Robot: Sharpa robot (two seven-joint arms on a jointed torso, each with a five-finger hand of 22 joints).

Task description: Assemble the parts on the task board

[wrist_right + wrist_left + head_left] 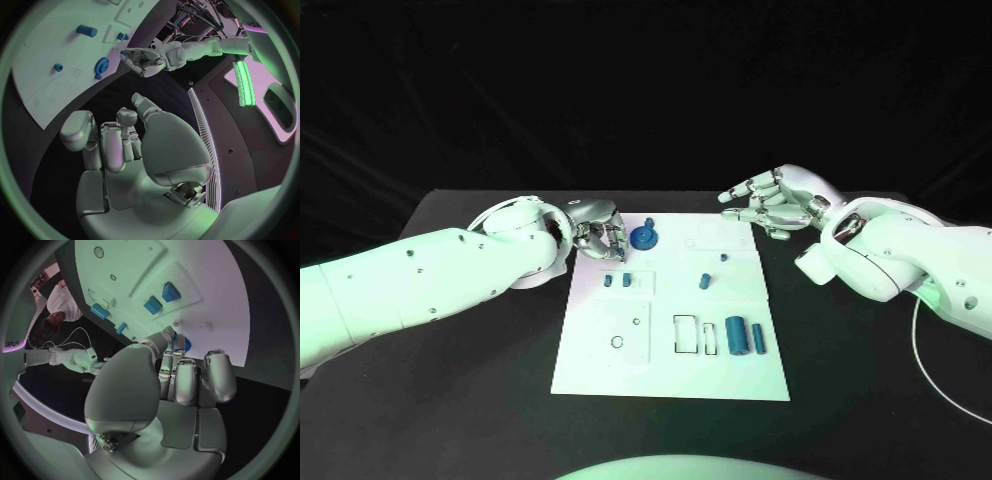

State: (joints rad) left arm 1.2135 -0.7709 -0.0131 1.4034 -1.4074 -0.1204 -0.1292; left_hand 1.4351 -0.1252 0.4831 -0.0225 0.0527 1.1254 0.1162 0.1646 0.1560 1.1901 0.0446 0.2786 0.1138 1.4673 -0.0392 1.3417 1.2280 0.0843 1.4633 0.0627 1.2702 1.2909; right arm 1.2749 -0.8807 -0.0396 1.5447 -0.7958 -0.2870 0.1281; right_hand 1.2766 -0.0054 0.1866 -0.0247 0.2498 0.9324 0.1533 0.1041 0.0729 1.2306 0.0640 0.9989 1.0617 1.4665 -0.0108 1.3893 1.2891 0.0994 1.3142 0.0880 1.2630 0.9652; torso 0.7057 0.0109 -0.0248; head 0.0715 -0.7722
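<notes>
The white task board [596, 372] lies in the middle of the black table. A round blue gear-like part [643, 237] stands near its far left corner. My left hand [596, 235] hovers just left of that part with fingers closed on a small blue piece. The right wrist view shows a small gap between the left hand [140, 57] and the gear part [101, 65]. In the left wrist view, the fingers [187, 377] hide most of the gear part [185, 343]. My right hand [769, 205] is raised over the board's far right corner, fingers half curled and holding nothing.
Two small blue blocks [617, 280] sit in a recess on the board's left. Small blue pieces [705, 280] lie mid-board. Blue cylinders [737, 337] stand at the near right beside an outlined slot [685, 335]. A white cable [927, 350] runs along the table's right.
</notes>
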